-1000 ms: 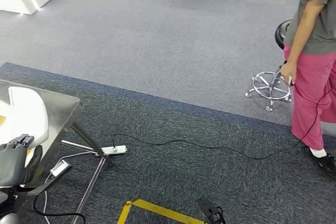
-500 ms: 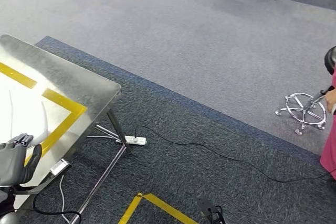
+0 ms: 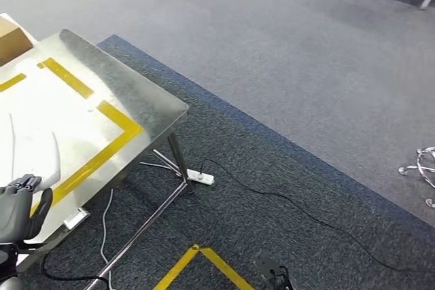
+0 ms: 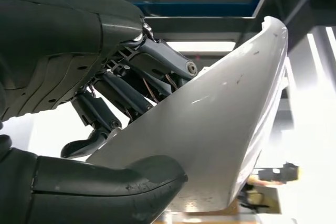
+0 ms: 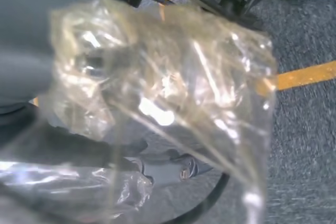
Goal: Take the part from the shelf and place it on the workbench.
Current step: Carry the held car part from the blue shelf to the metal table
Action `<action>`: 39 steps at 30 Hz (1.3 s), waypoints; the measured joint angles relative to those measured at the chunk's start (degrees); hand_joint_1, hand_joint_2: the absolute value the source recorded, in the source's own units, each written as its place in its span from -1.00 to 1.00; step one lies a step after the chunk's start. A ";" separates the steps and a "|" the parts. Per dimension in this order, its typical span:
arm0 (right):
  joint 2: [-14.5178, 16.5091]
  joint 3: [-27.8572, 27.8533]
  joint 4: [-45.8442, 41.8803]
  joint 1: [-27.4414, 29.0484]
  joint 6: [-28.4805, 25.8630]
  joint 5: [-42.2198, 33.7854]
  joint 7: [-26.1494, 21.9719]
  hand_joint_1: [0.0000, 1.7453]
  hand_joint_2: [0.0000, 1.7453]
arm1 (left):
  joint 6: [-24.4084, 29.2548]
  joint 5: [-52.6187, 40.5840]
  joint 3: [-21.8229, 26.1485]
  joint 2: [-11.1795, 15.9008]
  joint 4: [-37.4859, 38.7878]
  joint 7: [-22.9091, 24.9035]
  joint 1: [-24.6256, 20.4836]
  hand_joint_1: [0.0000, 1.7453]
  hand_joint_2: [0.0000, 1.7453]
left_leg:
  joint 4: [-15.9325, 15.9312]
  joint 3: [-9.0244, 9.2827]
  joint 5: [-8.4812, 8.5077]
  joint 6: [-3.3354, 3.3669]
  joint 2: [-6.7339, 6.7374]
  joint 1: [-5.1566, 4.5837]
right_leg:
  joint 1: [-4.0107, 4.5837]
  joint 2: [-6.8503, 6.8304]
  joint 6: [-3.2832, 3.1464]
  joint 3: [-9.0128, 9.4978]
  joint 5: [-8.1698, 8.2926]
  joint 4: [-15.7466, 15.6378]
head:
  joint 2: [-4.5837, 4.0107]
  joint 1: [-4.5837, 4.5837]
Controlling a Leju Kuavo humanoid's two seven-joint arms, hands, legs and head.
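The part (image 3: 32, 157) is a white curved shell, seen at the lower left of the head view over the near edge of the workbench (image 3: 149, 103), a steel table marked with yellow tape. My left hand (image 3: 18, 208) holds it from below. In the left wrist view the part (image 4: 222, 129) is pinched between the thick thumb (image 4: 103, 190) and the dark fingers (image 4: 130, 93). In the right wrist view my right hand (image 5: 23, 51) is a grey blur behind crinkled clear plastic (image 5: 166, 93), and how its fingers lie cannot be made out.
A cardboard box (image 3: 10, 39) sits at the bench's far left. On the carpet under and beside the bench lie a white power strip (image 3: 200, 177) and a black cable (image 3: 287, 202). Yellow floor tape (image 3: 205, 263) is near my feet, and a stool base (image 3: 423, 168) at the right edge.
The camera has swung left: the workbench fills more of the picture and the person in pink has left the right edge. My left hand still holds the part.
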 joint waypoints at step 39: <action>1.06 1.50 -0.02 -2.10 3.13 0.57 0.46 -1.00 -1.00 | 0.86 -1.55 3.22 1.46 1.33 -2.13 -0.36 1.00 1.00 | -12.01 6.97 5.49 0.97 2.20 0.26 | 0.39 -4.60 2.17 2.14 -0.11 -2.31 | 0.00 0.09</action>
